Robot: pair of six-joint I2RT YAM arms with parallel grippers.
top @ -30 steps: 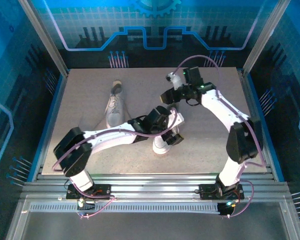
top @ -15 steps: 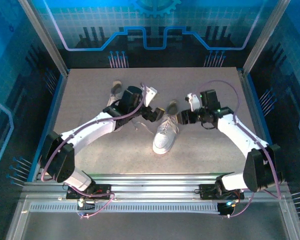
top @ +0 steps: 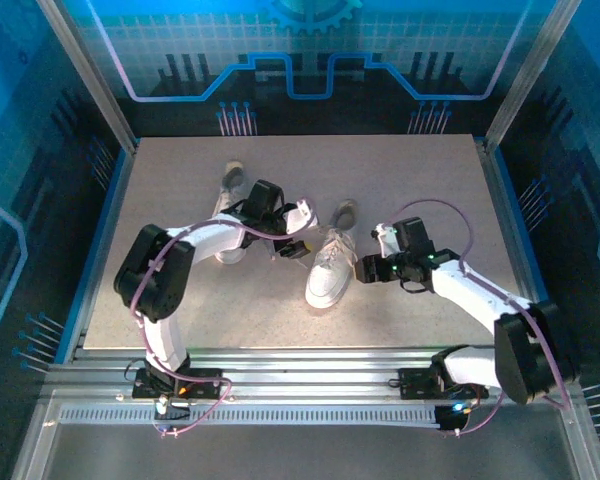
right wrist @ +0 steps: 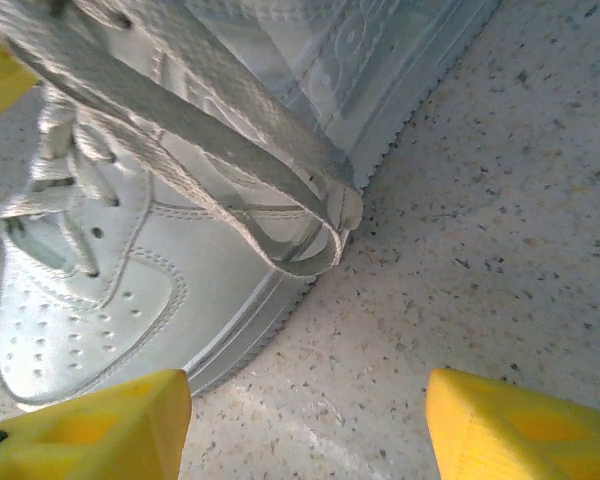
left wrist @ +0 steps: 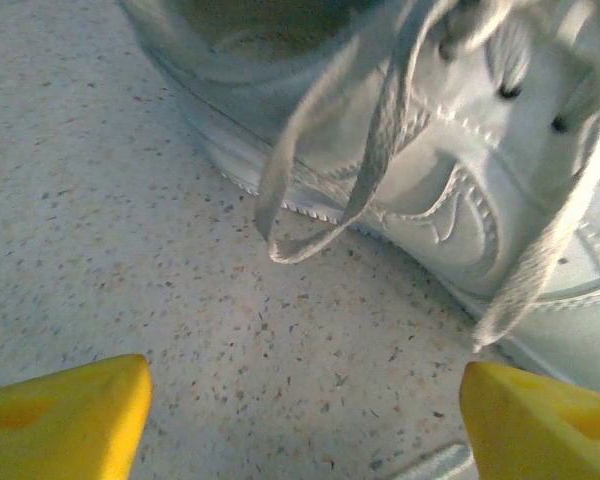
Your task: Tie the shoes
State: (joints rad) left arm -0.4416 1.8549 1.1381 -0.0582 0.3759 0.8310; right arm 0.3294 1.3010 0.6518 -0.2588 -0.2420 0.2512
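— Lying where, the white low-top lace-up sneaker [top: 330, 272]?
— Mid-table, toe toward the arms. The second white sneaker [top: 227, 195] sat farther left. Thin white laces [right wrist: 280, 228] drooped untied in loops onto the speckled tabletop [top: 430, 180].
— And the pincers?
— The left gripper [top: 292, 247] and right gripper [top: 365, 270] flanked it, both with fingers spread apart, gripping nothing.

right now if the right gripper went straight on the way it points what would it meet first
Most likely the lace loop hanging down the white sneaker, centred ahead of the right gripper, jaws open; the sole sits just behind, though depth is unclear.
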